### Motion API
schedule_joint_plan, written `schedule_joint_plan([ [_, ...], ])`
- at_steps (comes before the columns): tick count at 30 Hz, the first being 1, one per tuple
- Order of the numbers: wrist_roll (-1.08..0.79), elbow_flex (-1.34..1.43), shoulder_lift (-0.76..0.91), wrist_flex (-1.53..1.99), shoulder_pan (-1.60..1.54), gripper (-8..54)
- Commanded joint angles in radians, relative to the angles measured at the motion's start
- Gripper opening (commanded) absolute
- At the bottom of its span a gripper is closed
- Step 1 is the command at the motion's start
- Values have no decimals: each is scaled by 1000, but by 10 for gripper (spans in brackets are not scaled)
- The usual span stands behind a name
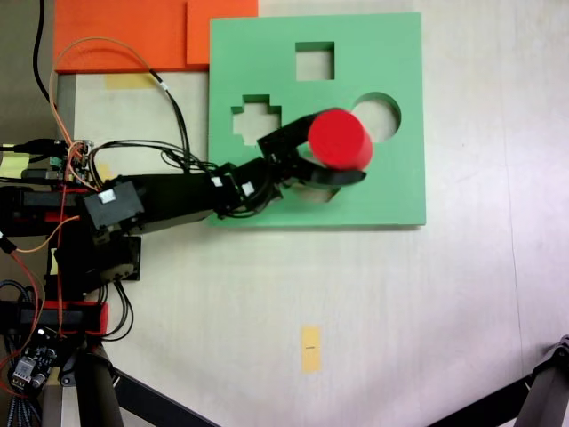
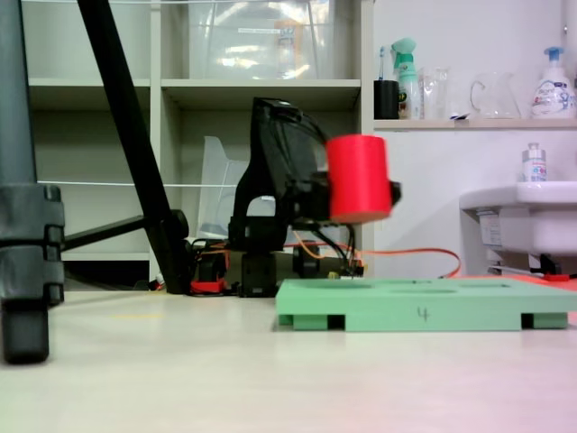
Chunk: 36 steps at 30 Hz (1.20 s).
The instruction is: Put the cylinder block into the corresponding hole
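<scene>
Red foam cylinder (image 1: 340, 139) held aloft in the hand (image 1: 322, 153) of the black arm (image 1: 169, 203), well clear of the green board (image 1: 391, 191). Seen from above, the jaws clamp the cylinder from either side: one dark finger (image 1: 283, 136) lies along its left edge, the other (image 1: 336, 177) curves under its lower edge. The cylinder overlaps the left rim of the round hole (image 1: 382, 113), which stays mostly uncovered to its right. Also cut into the board: a square hole (image 1: 315, 60) above and left of the round hole, and a stepped, cross-like hole (image 1: 256, 119) left of the cylinder.

In the side-on fixed view the cylinder (image 2: 358, 178) hangs upright above the board (image 2: 424, 311), apart from it, with the arm (image 2: 279, 171) behind and to its left. The board rests flat on the pale bench (image 2: 180, 370) and carries the mark "4" on its near edge.

Orange foam sheets (image 1: 124, 31) lie against the board's upper left corner in the view from above. A yellow tape strip (image 1: 309, 347) sits on the bench (image 1: 462, 311) well below the board.
</scene>
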Motion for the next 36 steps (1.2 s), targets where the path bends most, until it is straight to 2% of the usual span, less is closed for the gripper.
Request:
schedule_joint_plan([
  [1, 15, -80, -17, 23, -48, 294],
  [14, 15, -341, -270, 143, -94, 294],
  [32, 15, -466, -383, 209, -95, 297],
  [34, 14, -466, -397, 206, -92, 316],
  [36, 8, -448, -396, 206, -92, 368],
])
